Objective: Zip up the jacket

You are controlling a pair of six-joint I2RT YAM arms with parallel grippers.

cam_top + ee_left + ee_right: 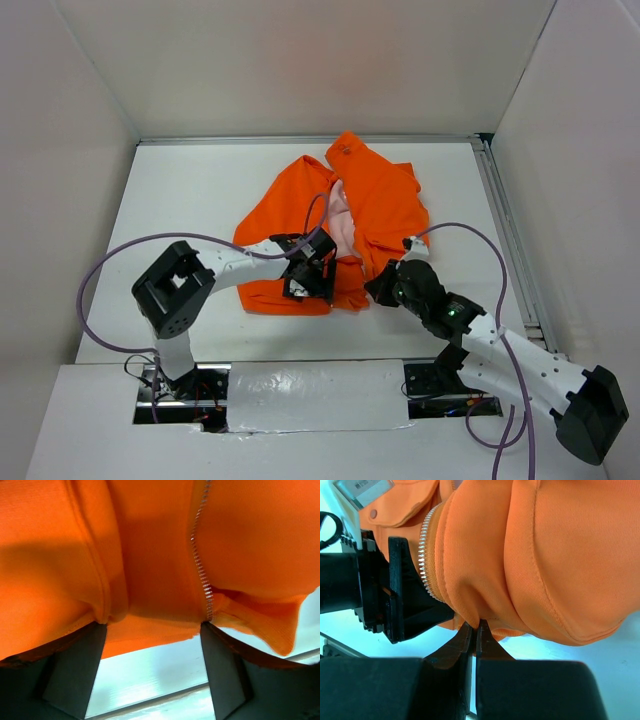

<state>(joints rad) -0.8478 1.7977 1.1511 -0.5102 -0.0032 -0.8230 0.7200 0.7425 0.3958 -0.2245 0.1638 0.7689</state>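
Where overhead hides both jaws | right-wrist: right jaws pinch jacket (545, 555) fold | left-wrist: left jaws wide below zipper (201, 575)

Overhead view's bright and even, soft shadows, some glare on the shiny strip (300, 392) up front. Wrist views sit super close, jacket (150, 555) looks soft, maybe out of focus.

The jacket (372, 200), bright orange with pale pinkish lining exposed at its open front, lies crumpled just beyond both grippers, its hem and pale zipper (201, 572) end resting across the spread left gripper (308, 272), a hem fold pinched in the right gripper (476, 628).
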